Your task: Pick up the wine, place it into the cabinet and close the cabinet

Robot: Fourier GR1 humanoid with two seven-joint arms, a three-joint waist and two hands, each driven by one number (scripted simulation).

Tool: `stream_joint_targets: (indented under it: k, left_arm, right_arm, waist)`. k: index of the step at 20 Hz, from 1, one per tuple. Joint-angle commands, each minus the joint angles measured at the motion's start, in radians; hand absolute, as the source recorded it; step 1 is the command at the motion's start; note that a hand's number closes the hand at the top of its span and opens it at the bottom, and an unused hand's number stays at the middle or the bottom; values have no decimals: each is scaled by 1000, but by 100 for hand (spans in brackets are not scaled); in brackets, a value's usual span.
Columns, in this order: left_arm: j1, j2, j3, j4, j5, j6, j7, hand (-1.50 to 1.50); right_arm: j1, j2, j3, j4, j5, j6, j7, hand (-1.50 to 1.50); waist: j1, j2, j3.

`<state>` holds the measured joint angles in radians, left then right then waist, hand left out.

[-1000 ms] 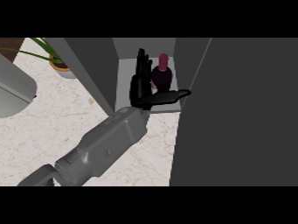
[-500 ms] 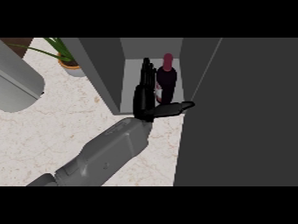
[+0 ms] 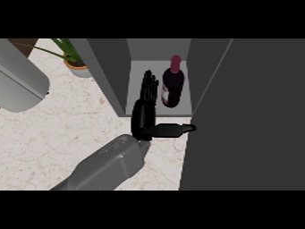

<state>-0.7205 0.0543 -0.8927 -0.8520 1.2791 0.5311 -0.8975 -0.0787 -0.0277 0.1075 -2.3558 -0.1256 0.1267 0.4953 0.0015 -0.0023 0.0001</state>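
A wine bottle (image 3: 172, 87) stands inside the open cabinet (image 3: 115, 76), with the left hand (image 3: 143, 114) just left of it, fingers straight and together, thumb spread toward the door (image 3: 254, 116)

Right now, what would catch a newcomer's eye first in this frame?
The dark red wine bottle standing upright inside the open grey cabinet at upper centre, and the black hand just left of it, fingers straight, thumb pointing toward the large dark cabinet door filling the right side. A potted green plant sits behind on the pale marble counter.
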Motion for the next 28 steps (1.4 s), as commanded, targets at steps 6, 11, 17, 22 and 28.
stream_joint_targets:
  k: [6,11,17,22,28]
  left_arm:
    - [142,158,3,-286,-169,-22,104,-150]
    - [288,304,-21,-542,-231,-17,139,-150]
    - [400,442,-45,-738,-273,-80,167,-150]
    - [538,611,17,-887,-279,-169,148,150]
    - [600,724,105,-986,-240,-207,191,150]
  right_arm:
    - [6,10,42,-32,57,-16,4,-150]
    - [37,-21,-14,4,31,22,-40,-150]
    - [44,-123,-45,-65,-121,152,8,150]
    - [84,-141,4,-113,-167,214,16,150]
    - [99,-94,146,-155,-211,210,92,150]
  waist:
    - [0,0,0]
    - [8,-1,0]
    - [6,-1,0]
    - [7,-2,0]
    - [10,-3,0]
